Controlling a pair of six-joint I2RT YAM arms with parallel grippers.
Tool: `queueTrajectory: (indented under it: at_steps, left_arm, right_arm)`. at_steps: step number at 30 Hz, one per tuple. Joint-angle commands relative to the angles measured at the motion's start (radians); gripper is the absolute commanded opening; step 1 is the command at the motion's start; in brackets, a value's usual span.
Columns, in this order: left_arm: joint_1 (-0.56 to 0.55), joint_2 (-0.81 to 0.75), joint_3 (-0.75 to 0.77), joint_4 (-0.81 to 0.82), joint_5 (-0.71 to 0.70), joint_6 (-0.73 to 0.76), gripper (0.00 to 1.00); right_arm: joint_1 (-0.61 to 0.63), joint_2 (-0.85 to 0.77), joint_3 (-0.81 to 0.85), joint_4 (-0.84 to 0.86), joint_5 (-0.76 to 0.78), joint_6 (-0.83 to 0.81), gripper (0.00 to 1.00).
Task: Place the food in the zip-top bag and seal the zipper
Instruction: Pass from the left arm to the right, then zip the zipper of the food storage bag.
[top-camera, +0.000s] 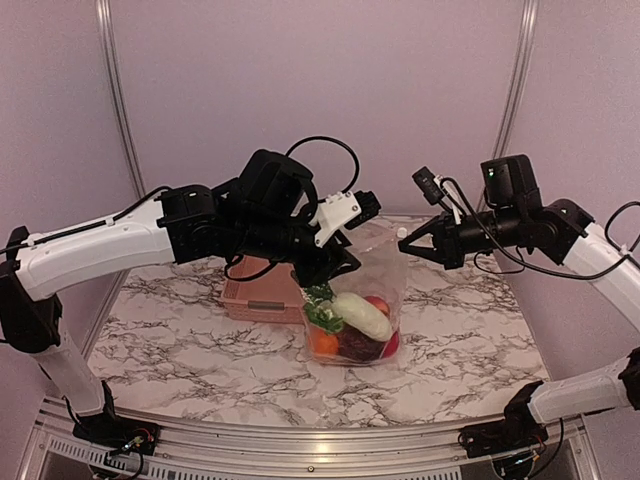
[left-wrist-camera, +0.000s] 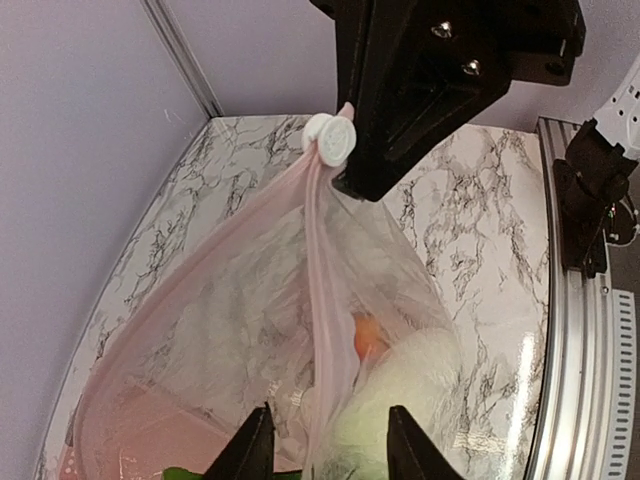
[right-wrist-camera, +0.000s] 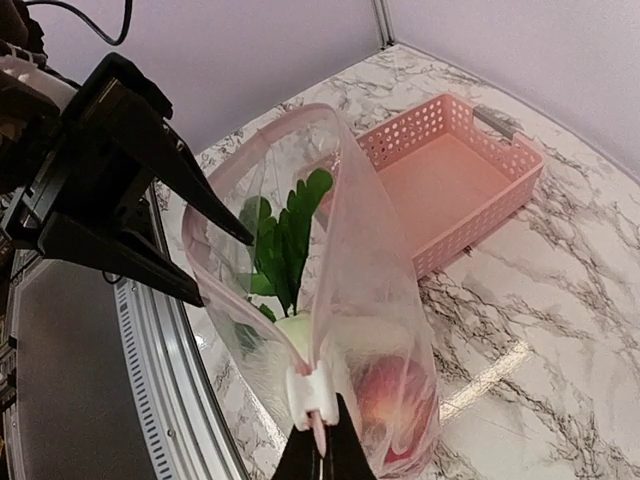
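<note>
The zip-top bag (top-camera: 362, 300) hangs upright over the marble table, stretched between both grippers. Inside it lies the food: a white oblong piece (top-camera: 362, 315), an orange one (top-camera: 324, 343), a red one (right-wrist-camera: 390, 400) and green leaves (right-wrist-camera: 290, 240). My right gripper (right-wrist-camera: 322, 452) is shut on the bag's end tab, just below the white slider (right-wrist-camera: 320, 392). The pinkish zipper (left-wrist-camera: 322, 260) runs from that slider toward my left gripper (left-wrist-camera: 328, 450), whose jaws stand apart on either side of the strip. In the right wrist view the bag's mouth gapes as a loop.
The pink lattice basket (top-camera: 262, 298) stands on the table just left of the bag, with nothing in it in the right wrist view (right-wrist-camera: 450, 175). An aluminium rail (left-wrist-camera: 575, 330) borders the table's near edge, and purple walls close the back and sides.
</note>
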Motion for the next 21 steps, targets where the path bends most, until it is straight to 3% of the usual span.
queueTrajectory:
  at_steps: [1,4,7,14,21]
  left_arm:
    - [0.006,-0.028,0.116,-0.037,0.01,-0.019,0.49]
    - [0.006,-0.035,0.163,-0.035,0.046,-0.055,0.61]
    - [0.007,-0.034,0.162,0.008,0.099,-0.098,0.64]
    - [0.018,0.009,0.175,0.02,0.263,-0.147,0.49]
    - [0.055,-0.001,0.12,0.044,0.368,-0.167,0.43]
  right_arm:
    - [0.052,0.032,0.123,-0.05,0.02,-0.041,0.0]
    - [0.108,0.068,0.192,-0.109,0.055,-0.076,0.0]
    - [0.173,0.107,0.246,-0.152,0.103,-0.101,0.0]
    - [0.24,0.144,0.311,-0.181,0.134,-0.105,0.0]
    - [0.246,0.157,0.352,-0.233,0.112,-0.137,0.0]
